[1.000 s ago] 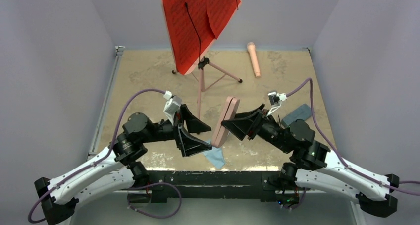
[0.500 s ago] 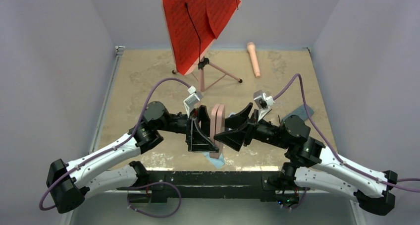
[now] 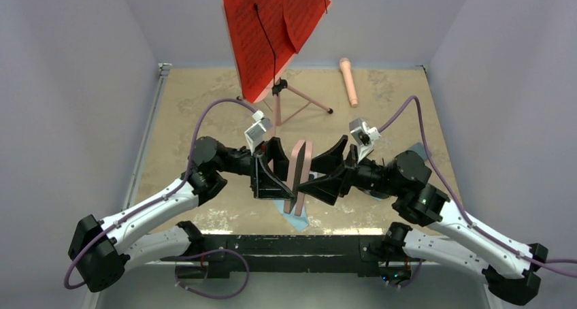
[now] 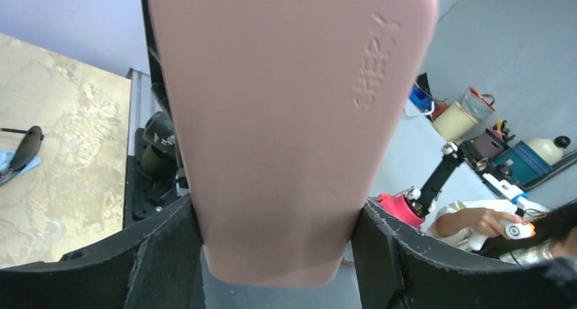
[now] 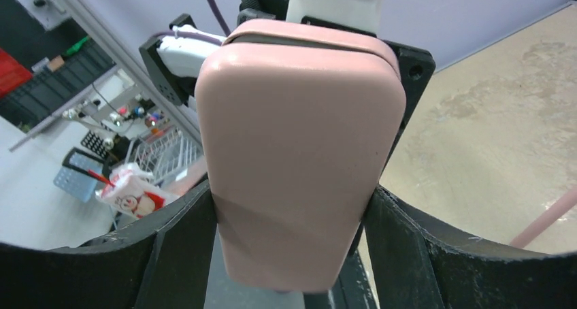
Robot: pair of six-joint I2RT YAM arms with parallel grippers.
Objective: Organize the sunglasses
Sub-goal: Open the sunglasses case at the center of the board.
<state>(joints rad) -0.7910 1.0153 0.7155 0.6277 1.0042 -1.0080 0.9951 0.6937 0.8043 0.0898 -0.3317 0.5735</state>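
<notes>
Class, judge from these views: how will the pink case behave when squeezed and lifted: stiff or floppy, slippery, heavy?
Probably stiff: the pink case has flat faces and shows no denting between the fingers. Possibly slippery, since its surface looks smooth. Likely light: side grips alone hold it upright.

Left arm (image 3: pixel 153 210) and right arm (image 3: pixel 463 225) extend inward from the near edge, elbows raised, wrists level and opposed. Left end effector (image 3: pixel 284 175) and right end effector (image 3: pixel 311 174) meet nose to nose, each clamping the same upright pink case (image 3: pixel 298 165) between its fingers.
</notes>
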